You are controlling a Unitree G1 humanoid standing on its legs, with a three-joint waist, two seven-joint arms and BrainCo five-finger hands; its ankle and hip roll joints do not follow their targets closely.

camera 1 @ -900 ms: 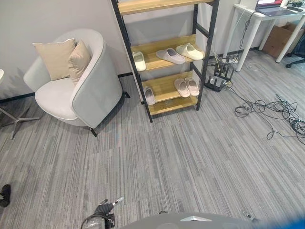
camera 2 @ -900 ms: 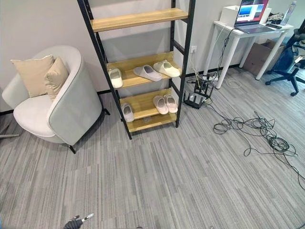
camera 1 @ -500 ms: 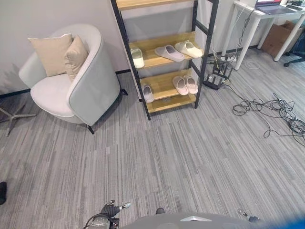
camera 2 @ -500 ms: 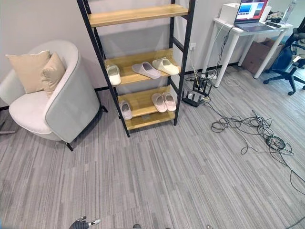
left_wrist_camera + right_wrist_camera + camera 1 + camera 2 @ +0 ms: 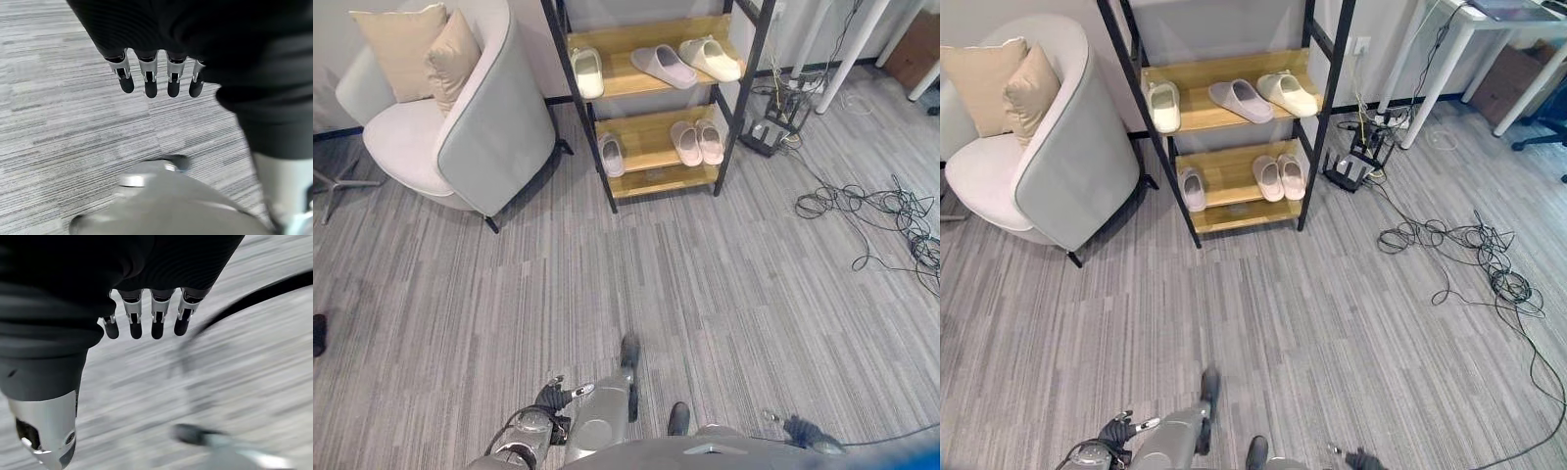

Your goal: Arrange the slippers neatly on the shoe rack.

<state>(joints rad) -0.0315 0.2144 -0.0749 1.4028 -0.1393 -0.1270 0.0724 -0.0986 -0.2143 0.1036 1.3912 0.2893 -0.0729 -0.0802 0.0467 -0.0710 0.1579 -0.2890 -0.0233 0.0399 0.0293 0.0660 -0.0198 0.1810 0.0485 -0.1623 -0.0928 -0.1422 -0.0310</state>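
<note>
Left eye view: six slippers (image 5: 696, 143) on shoe rack (image 5: 650, 171), three per shelf; both robot hands relaxed, empty.

We see a grey armchair (image 5: 475, 127) far ahead of our left hand, holding two beige cushions (image 5: 416, 49). A tangle of black cables (image 5: 1469, 257) sprawls across the grey striped carpet (image 5: 705, 294) well ahead of our right hand. Past it stand the white legs of a desk (image 5: 1440, 54) and a cardboard box (image 5: 1528, 83). Black devices (image 5: 1356, 162) sit near those legs.
</note>
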